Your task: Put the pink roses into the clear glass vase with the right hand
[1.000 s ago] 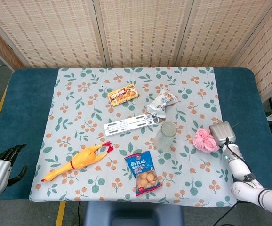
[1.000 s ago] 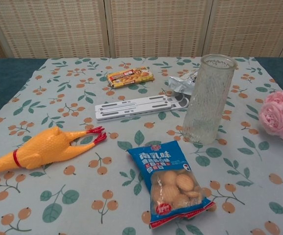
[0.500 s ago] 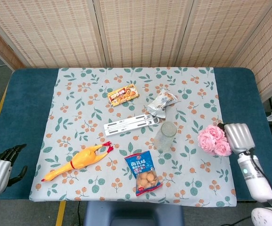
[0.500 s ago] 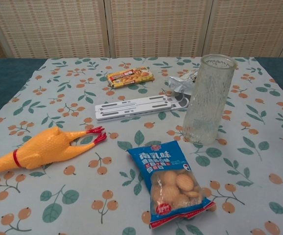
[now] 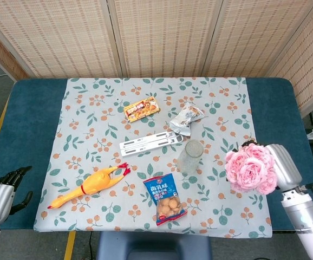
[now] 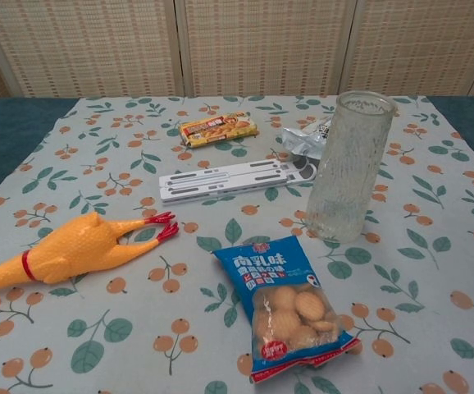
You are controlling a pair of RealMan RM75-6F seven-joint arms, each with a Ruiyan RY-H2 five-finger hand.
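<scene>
In the head view my right hand (image 5: 282, 165) holds the bunch of pink roses (image 5: 249, 167) raised well above the table, to the right of the clear glass vase (image 5: 191, 156). The blooms hide the fingers. The vase stands upright near the middle of the floral cloth; the chest view shows it tall and empty (image 6: 350, 165). Neither the roses nor the right hand show in the chest view. My left hand (image 5: 0, 194) hangs at the lower left, off the table, fingers partly open and holding nothing.
A rubber chicken (image 5: 90, 186), a blue biscuit bag (image 5: 164, 200), a white flat bracket (image 5: 150, 143), an orange snack pack (image 5: 141, 109) and a silver wrapper (image 5: 187, 118) lie around the vase on the cloth (image 5: 91, 119).
The right hand has lifted the roses off the table and raised them toward the camera; they have risen out of the chest view. The left hand stayed still.
</scene>
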